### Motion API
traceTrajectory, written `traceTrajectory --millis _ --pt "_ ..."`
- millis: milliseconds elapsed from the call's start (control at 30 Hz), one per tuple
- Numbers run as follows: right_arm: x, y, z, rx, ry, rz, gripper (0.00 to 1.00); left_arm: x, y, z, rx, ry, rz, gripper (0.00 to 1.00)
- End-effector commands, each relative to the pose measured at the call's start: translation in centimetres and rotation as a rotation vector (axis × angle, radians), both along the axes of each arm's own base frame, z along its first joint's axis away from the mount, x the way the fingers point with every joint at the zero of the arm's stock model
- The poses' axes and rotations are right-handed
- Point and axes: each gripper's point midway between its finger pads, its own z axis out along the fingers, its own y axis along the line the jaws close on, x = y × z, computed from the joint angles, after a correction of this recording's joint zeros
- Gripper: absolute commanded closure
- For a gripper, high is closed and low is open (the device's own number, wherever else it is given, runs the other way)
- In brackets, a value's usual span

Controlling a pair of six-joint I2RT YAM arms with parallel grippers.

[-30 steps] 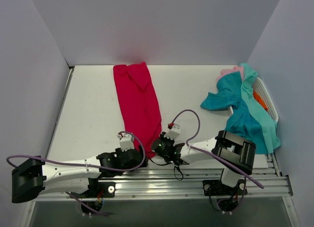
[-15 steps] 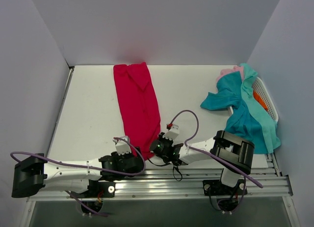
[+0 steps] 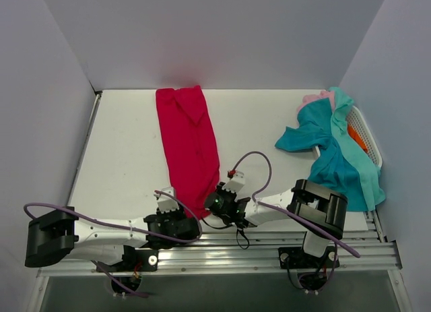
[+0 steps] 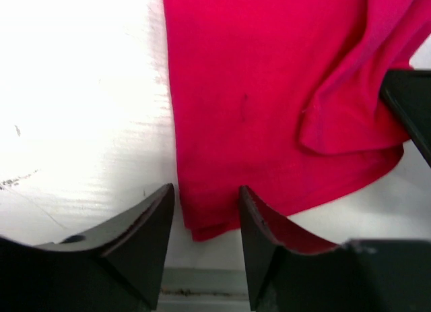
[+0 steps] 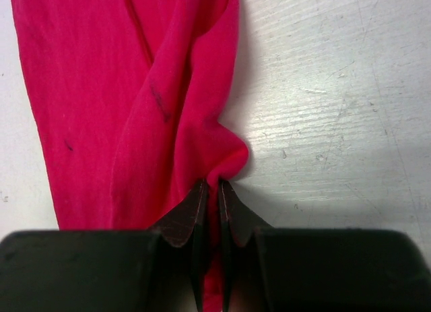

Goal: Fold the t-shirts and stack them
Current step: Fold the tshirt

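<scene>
Left hand [image 4: 205,191] spread, drawn back to red t-shirt [image 3: 188,140] hem, right hand [image 5: 212,185] still pinching its side fold.

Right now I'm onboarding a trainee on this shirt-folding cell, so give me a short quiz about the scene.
1. True or false: the right gripper is shut on the red t-shirt.
2. The left gripper is: A) open, B) shut on cloth, C) out of view.
3. Fill in: the teal t-shirts hang over the white ____.
Key: 1 true; 2 A; 3 basket.
</scene>
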Motion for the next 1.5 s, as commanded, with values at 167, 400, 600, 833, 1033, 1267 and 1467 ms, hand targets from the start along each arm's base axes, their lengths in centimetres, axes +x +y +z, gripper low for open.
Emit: traceTrajectory --millis 167,400,600,833,1033,1267,1467 --pt "-1.6 -1.0 -2.9 -0.107 0.058 0.029 1.00 0.7 0.8 -0.6 -0.026 -0.034 0.102 0.73" --pt "-3.0 -1.6 -3.6 -0.115 0.074 0.038 1.00 0.2 2.7 -0.4 0.009 -0.021 0.125 0.98" --pt "-5.0 -3.5 -3.2 -0.164 0.057 0.013 1.00 -0.2 3.4 0.5 -0.024 -0.020 0.105 0.98" --pt "-6.9 -5.1 -3.3 -0.227 0.042 -0.014 1.00 -0.3 3.3 1.5 -0.013 -0.012 0.098 0.98" --pt "-7.7 -7.2 -3.6 -0.282 0.044 -0.032 1.00 -0.6 3.2 1.1 -0.002 0.001 0.102 0.98" --pt "-8.1 -9.0 -3.2 -0.310 0.035 -0.061 1.00 -0.7 3.4 1.1 0.007 0.003 0.104 0.98" --pt "-8.7 -10.6 -3.0 -0.323 0.044 -0.097 1.00 -0.7 3.5 1.1 0.005 -0.002 0.114 0.98"
